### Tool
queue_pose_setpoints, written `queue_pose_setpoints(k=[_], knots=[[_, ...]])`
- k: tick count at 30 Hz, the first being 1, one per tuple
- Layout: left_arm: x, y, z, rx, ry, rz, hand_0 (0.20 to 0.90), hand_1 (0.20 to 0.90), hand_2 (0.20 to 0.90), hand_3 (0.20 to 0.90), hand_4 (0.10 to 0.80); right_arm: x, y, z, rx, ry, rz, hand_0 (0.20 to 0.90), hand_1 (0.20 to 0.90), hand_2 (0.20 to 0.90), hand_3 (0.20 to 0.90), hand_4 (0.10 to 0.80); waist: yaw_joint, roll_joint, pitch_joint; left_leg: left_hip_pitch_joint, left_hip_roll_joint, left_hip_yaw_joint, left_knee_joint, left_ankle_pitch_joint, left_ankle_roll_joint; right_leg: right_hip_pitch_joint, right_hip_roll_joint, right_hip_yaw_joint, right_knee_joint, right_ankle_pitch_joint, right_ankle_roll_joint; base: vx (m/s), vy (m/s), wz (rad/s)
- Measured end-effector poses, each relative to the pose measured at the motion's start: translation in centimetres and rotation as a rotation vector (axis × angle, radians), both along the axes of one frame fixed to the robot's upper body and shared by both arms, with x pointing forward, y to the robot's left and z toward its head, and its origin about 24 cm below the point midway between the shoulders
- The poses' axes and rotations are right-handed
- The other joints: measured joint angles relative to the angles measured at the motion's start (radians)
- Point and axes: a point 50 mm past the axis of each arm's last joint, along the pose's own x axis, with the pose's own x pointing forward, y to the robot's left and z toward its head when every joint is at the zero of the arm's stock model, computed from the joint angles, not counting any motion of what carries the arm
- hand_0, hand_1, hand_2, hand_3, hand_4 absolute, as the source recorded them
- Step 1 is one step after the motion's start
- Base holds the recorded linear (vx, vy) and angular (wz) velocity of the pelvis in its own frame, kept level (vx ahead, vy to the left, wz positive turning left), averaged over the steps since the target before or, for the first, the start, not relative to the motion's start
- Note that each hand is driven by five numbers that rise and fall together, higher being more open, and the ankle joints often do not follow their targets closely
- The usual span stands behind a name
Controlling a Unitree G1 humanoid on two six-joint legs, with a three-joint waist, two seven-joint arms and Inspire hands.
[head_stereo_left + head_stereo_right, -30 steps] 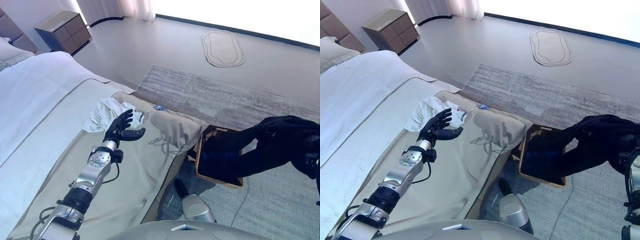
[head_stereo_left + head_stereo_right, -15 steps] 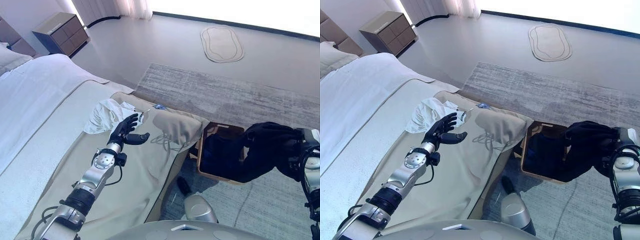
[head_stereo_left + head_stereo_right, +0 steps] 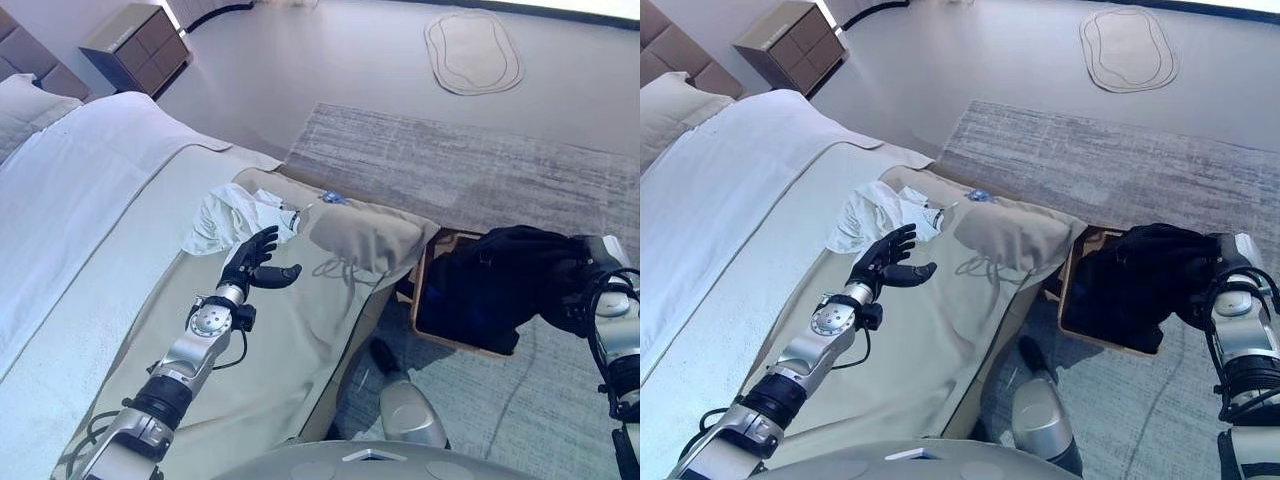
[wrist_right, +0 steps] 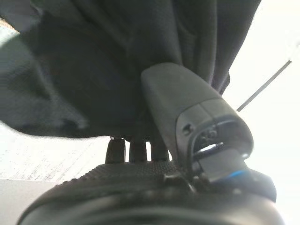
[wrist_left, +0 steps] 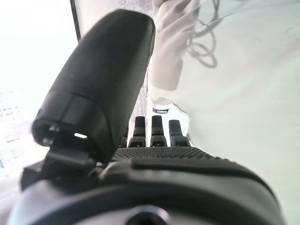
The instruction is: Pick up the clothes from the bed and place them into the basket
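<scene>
A white garment (image 3: 232, 214) lies crumpled on the beige bed cover (image 3: 300, 330). My left hand (image 3: 254, 266) is held open above the cover just in front of it, fingers straight and pointing at it; the garment also shows past the fingers in the left wrist view (image 5: 168, 110). My right hand (image 3: 1218, 268) is at the right, shut on a black garment (image 3: 497, 278) that hangs bunched over the brown basket (image 3: 432, 276) on the floor beside the bed's foot. In the right wrist view the black cloth (image 4: 117, 61) drapes over the fingertips.
A thin cord (image 3: 338, 268) and a small blue thing (image 3: 333, 198) lie on the bed near its corner. A grey rug (image 3: 450, 165) lies under the basket. A nightstand (image 3: 135, 45) and an oval mat (image 3: 472, 52) are farther off.
The camera has shifted. My right hand has brought the black garment in from the right and down over the basket. The left hand has stayed by the white garment.
</scene>
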Motion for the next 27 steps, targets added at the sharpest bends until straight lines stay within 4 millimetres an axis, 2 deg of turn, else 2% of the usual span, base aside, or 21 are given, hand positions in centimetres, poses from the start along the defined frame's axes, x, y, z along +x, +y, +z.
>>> queue_pose_setpoints(k=[23,27], knots=[[0.1,0.0,0.2,0.004,-0.009,0.010,0.900,0.900,0.900,0.900,0.800,0.0,-0.3,0.7,-0.056,-0.031,-0.015,0.900,0.900,0.900,0.900,0.800,0.007,-0.019,0.012,0.027,0.002,-0.011,-0.003,-0.001,0.001,0.035,0.000,-0.008,0.000,0.003,-0.004,0.003,0.002,0.01],[0.1,0.0,0.1,0.000,-0.009,0.014,0.900,0.900,0.900,0.900,0.800,0.7,0.4,2.1,-0.068,-0.099,0.022,0.900,0.900,0.900,0.900,0.800,0.029,-0.021,0.013,0.029,0.002,-0.014,-0.005,-0.004,0.004,0.038,-0.001,-0.009,0.000,-0.001,0.001,0.010,-0.018,0.01]])
